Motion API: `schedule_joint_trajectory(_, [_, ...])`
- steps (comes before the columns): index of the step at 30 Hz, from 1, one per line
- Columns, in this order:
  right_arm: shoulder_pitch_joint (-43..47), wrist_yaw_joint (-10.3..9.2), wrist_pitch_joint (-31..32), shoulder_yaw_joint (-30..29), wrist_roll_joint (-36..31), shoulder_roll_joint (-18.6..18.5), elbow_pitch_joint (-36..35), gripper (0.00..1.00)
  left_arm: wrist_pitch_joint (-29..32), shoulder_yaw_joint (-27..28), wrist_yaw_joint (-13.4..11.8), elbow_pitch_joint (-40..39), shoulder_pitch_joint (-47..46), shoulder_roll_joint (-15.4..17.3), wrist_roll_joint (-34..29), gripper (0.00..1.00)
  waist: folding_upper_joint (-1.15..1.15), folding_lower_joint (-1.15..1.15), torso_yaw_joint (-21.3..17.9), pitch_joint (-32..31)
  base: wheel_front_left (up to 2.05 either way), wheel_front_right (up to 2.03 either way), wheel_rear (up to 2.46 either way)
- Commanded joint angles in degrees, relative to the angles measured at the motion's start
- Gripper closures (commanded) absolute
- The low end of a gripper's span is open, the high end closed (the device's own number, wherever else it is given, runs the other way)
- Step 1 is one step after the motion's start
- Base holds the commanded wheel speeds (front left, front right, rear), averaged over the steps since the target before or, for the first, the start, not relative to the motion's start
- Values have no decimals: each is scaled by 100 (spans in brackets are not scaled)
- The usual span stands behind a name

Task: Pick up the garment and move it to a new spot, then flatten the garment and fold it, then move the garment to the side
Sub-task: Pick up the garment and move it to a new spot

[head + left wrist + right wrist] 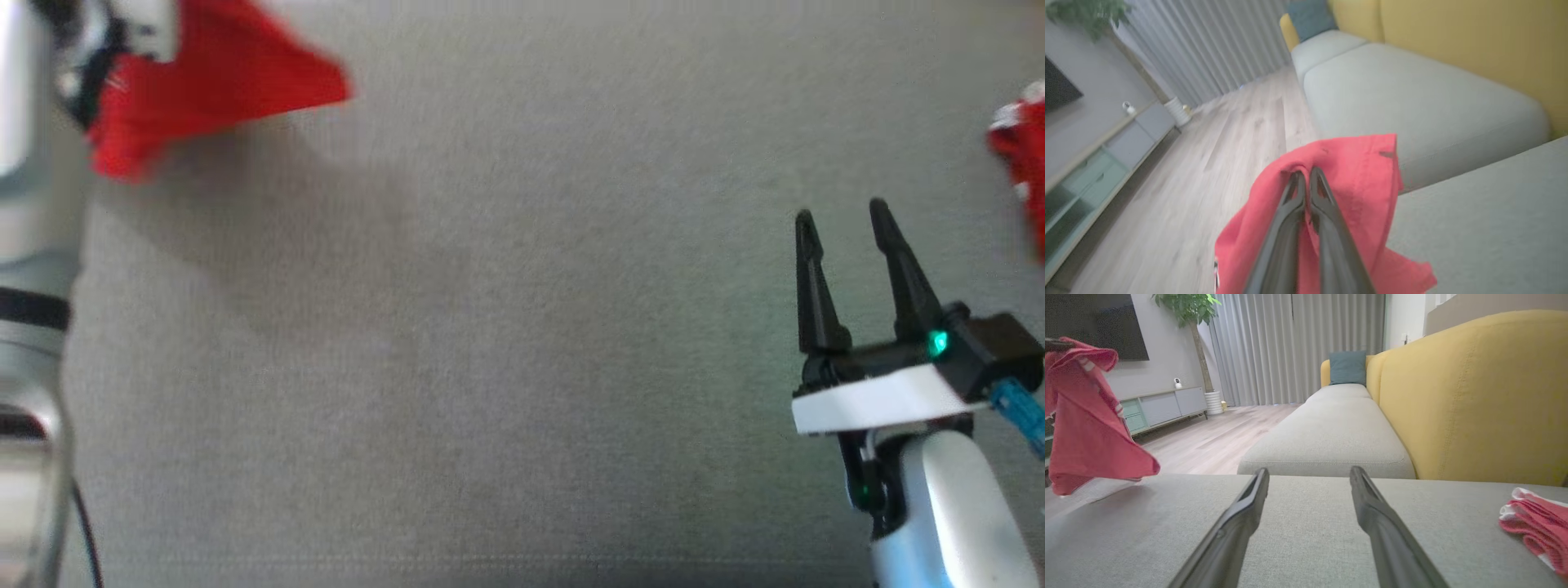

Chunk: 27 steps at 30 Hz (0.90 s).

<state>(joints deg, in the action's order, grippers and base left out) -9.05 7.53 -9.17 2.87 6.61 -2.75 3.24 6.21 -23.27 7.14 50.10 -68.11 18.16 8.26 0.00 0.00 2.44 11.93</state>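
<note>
Aloft, garment [212,90] dangles near the cushion [522,327] edge.

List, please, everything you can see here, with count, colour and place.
garment: one, red, hanging from the left gripper at the seat's left
folded cloth: one, red and white, lying on the seat at the right
seat: one, grey, below both grippers
sofa back: one, yellow, behind the seat
pillow: one, teal, sofa's far end
curtain: one, grey, far wall
plant: one, green, beside the curtain
TV: one, black, on the wall
cabinet: one, grey and green, below the TV
floor: pale wood, beside the sofa
left gripper: one, dark, shut on the garment
right gripper: one, dark, open, above the seat
</note>
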Motion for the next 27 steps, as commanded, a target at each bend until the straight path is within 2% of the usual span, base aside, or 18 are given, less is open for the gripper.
schedule_joint_trajectory(1, [10,-4,-73,69,45,-13,-126,0,-41,-80,28,-396,-370,93,88,100,0,0,-269,-446,0,0,0])
schedule_joint_trajectory(8, [281,-4,-121,-51,131,-13,-22,0,25,-1200,33,-1471,-379,-209,915,100,0,0,-699,-878,0,0,0])
schedule_joint_trajectory(16, [382,-4,-96,-148,155,-13,-105,0,202,-1478,34,-2461,-343,-362,1794,100,0,0,-1118,-785,0,0,0])
schedule_joint_trajectory(22, [356,-4,-133,-136,203,-13,-102,0,411,-1557,24,-2423,340,-188,2071,100,0,0,-1218,-571,0,0,0])
schedule_joint_trajectory(27, [234,-4,-181,-72,253,-13,-20,0,454,-1637,-44,-1953,1256,6,2279,100,0,0,-1248,-361,0,0,0])
